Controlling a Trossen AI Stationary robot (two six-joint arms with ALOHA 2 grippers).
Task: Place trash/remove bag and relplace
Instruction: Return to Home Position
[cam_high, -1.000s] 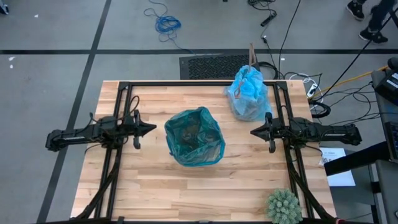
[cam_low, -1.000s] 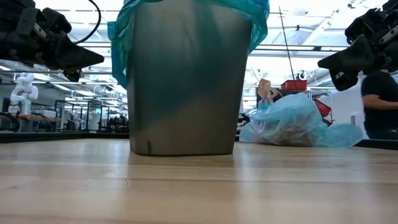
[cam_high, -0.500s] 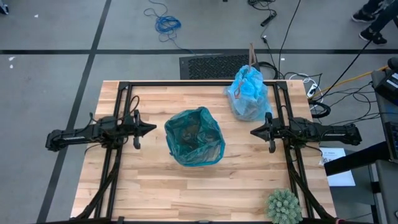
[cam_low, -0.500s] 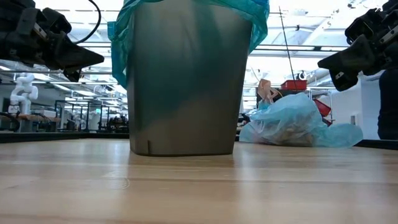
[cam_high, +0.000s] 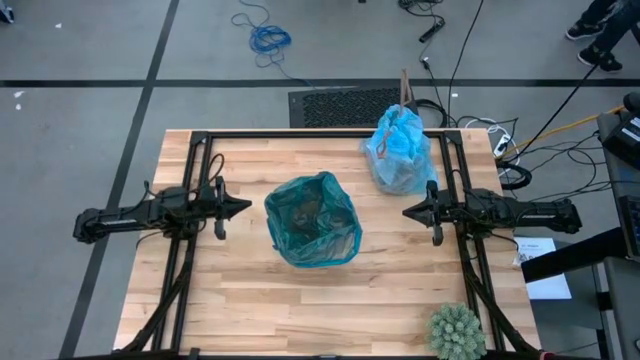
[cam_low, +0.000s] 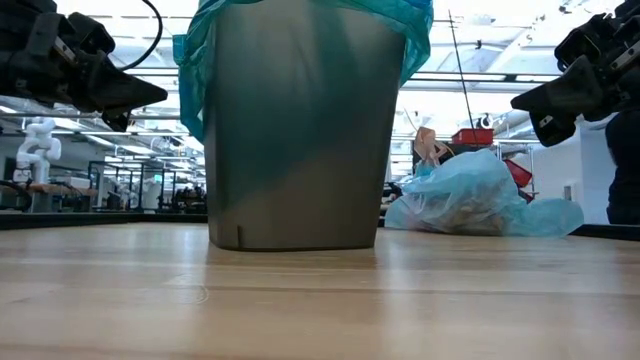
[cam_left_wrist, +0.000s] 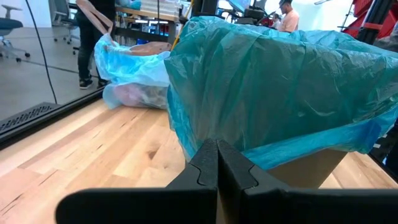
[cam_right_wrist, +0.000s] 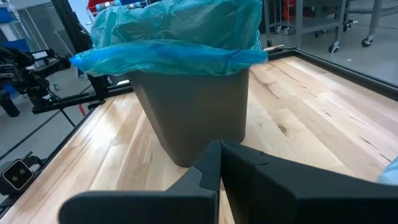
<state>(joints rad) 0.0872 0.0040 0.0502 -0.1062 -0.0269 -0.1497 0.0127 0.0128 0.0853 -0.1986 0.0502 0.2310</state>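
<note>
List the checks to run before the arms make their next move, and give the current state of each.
1. Left hand empty, fingers together, clear of the bin: ok.
2. Right hand empty, fingers together, clear of the bin: ok.
3. Teal liner folded over the bin's rim: ok.
4. Bin upright on the table: ok.
5. Pale blue bag out of the bin, near the right hand, not touching it: ok.
6. Pale blue bag tied shut: cannot tell.
</note>
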